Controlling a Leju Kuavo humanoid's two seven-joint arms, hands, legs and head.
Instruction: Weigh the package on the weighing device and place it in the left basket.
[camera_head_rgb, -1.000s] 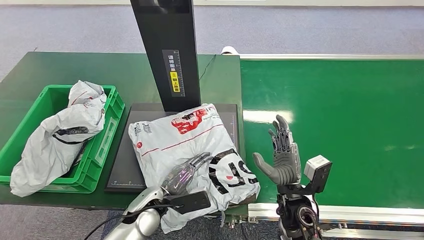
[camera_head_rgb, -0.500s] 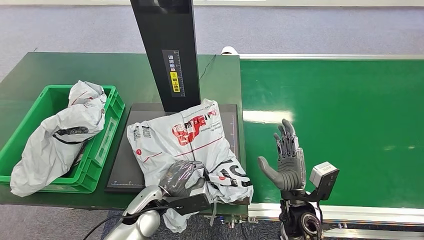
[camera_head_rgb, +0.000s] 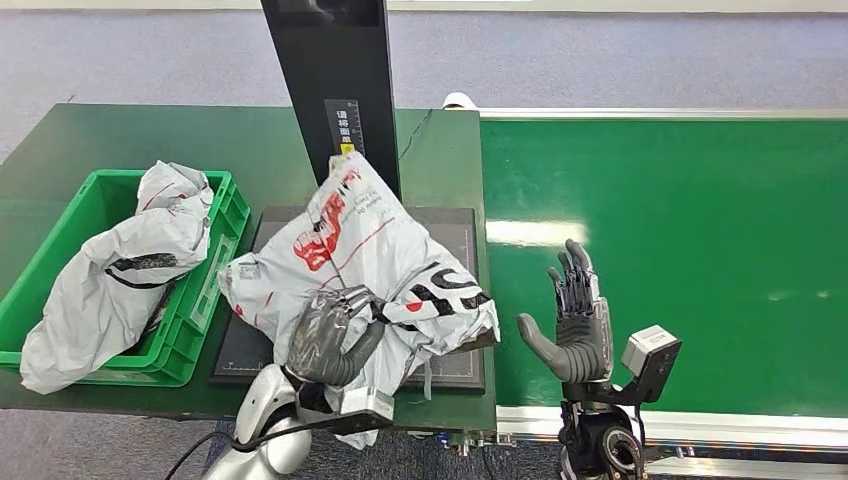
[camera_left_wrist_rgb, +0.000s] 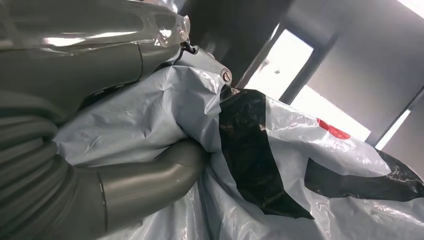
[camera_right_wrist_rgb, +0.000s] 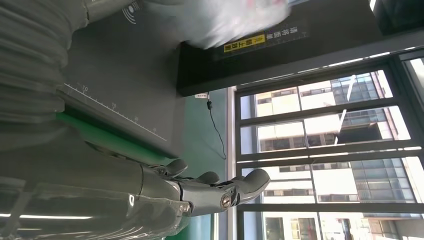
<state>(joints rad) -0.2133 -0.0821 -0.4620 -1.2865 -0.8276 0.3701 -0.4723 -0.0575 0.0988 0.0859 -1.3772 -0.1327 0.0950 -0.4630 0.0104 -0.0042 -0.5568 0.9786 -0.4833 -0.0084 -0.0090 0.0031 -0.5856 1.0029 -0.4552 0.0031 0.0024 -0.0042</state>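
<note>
Gripping a bunched fold of the package (camera_head_rgb: 360, 255), the left hand (camera_head_rgb: 330, 338) is holding the white plastic mailer tilted up above the weighing device (camera_head_rgb: 455, 365), whose flat black platform is lying near the front edge of the table (camera_head_rgb: 120, 135). The package's upper end is lifted in front of the black upright column (camera_head_rgb: 335, 90) that is rising from the back of the platform, partly covering the yellow label on it, while its lower end is sagging down toward the platform's front right part. Red and black printing is showing on the crumpled plastic. In the left wrist view the thumb (camera_left_wrist_rgb: 145, 182) is pressing into the package (camera_left_wrist_rgb: 300, 165) from one side and the fingers (camera_left_wrist_rgb: 200, 55) are curling over the fold from the other, so the plastic is being pinched between them.

The right hand (camera_head_rgb: 575, 320) is standing upright over the near part of the bright green conveyor belt (camera_head_rgb: 700, 250), just beside the right edge of the weighing device, with its fingers spread, thumb out to the side, holding nothing. In the right wrist view its fingers (camera_right_wrist_rgb: 220, 192) are stretching out, apart from everything.

The left basket (camera_head_rgb: 205, 290), a green crate, is sitting at the left end of the table beside the platform, and another white bag (camera_head_rgb: 130, 265) is lying in it, draping over its front rim.
</note>
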